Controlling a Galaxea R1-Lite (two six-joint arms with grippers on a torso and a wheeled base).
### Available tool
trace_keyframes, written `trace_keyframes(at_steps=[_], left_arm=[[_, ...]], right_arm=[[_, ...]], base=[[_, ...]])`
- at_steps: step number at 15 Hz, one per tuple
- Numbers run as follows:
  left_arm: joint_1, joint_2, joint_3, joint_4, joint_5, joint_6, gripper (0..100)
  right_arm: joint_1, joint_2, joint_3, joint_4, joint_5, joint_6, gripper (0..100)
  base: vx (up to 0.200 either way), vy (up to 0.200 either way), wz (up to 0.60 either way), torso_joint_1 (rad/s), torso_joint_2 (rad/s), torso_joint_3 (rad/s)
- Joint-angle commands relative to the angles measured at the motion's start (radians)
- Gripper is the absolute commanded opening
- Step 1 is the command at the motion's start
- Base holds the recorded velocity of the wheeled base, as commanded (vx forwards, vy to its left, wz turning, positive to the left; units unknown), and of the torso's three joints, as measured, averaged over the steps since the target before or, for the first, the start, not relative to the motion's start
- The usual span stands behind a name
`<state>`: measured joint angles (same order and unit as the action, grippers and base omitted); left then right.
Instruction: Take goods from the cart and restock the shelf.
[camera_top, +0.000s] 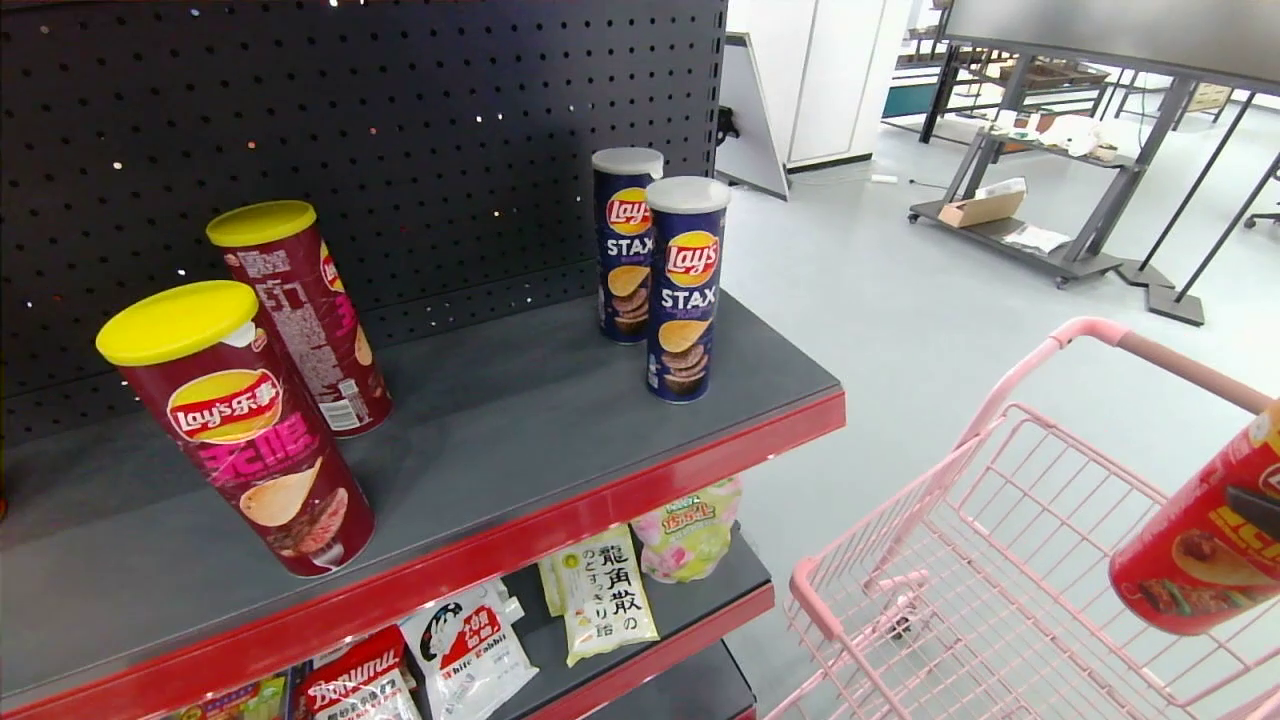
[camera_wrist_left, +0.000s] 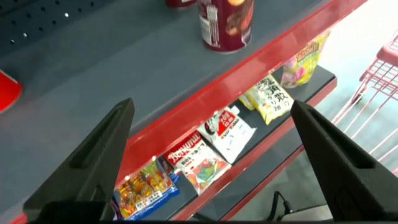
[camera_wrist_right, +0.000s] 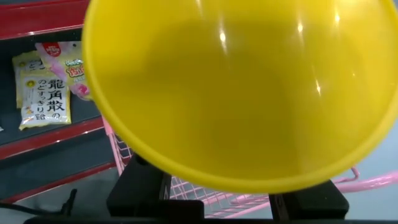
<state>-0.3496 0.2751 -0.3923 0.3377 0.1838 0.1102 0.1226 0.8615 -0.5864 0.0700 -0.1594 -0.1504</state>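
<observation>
A red chip can hangs tilted above the pink cart at the right edge of the head view, with my right gripper shut on it. In the right wrist view its yellow lid sits close to the camera, and the dark fingers show below it. My left gripper is open with nothing in it, hovering by the red front edge of the grey shelf. Two maroon cans with yellow lids stand at the shelf's left. Two blue cans stand at its right.
A black pegboard backs the shelf. The lower shelf holds several snack packets. Bare grey board lies between the maroon and blue cans. Metal racks stand across the open floor behind the cart.
</observation>
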Motion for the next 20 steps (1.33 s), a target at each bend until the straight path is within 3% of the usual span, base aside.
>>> trace_keyframes(at_steps=[1, 12, 20], left_arm=[[0.001, -0.002, 0.0, 0.0, 0.0, 0.0, 100], [0.001, -0.002, -0.003, -0.002, 0.0, 0.0, 100], [0.0, 0.038, -0.033, 0.003, 0.042, 0.003, 100]], right_arm=[[0.0, 0.011, -0.001, -0.003, 0.0, 0.0, 0], [0.0, 0.03, -0.003, -0.01, 0.001, -0.001, 0], [-0.001, 0.007, 0.002, -0.009, 0.0, 0.005, 0]], base=[[0.0, 0.0, 0.0, 0.178, -0.44, -0.266], [0.0, 0.0, 0.0, 0.152, -0.36, -0.207], [0.0, 0.0, 0.6, 0.015, -0.01, -0.01]])
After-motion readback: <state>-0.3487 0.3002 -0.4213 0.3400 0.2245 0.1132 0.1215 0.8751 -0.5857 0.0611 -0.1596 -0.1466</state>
